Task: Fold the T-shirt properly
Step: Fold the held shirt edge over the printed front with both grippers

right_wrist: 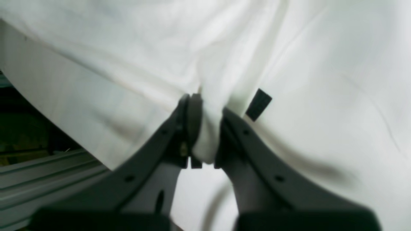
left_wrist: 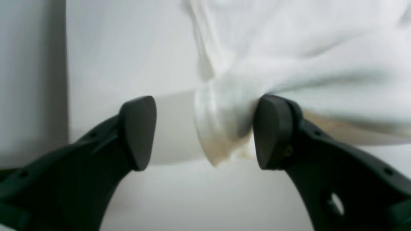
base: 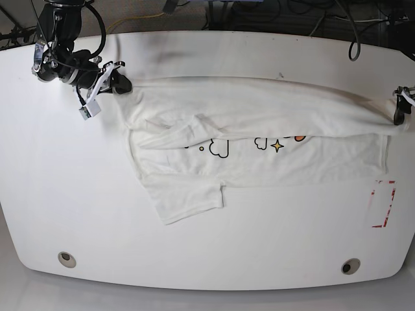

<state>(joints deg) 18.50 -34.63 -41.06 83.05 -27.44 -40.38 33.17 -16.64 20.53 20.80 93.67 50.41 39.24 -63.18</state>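
Between the pads of the left end effector (left_wrist: pixel 205 131) in the left wrist view, a bunched corner of the T-shirt (left_wrist: pixel 289 57) is hanging loose: the jaws are standing apart, one pad (left_wrist: pixel 271 131) touching the cloth, the other clear of it, so this side is released. Moving to the right wrist view, the right end effector (right_wrist: pixel 205 134) is clenching a pinched fold of the T-shirt (right_wrist: pixel 321 96), a small dark tag (right_wrist: pixel 258 105) showing just beside it. Over on the base view, the T-shirt (base: pixel 259 107) is lying across the white worktop (base: pixel 65 194), its far edge folded over the print, one sleeve sticking out toward the near side. A lengthwise fold seems to be finishing; next, I judge, the right side needs letting go, then the sleeve tucking in.
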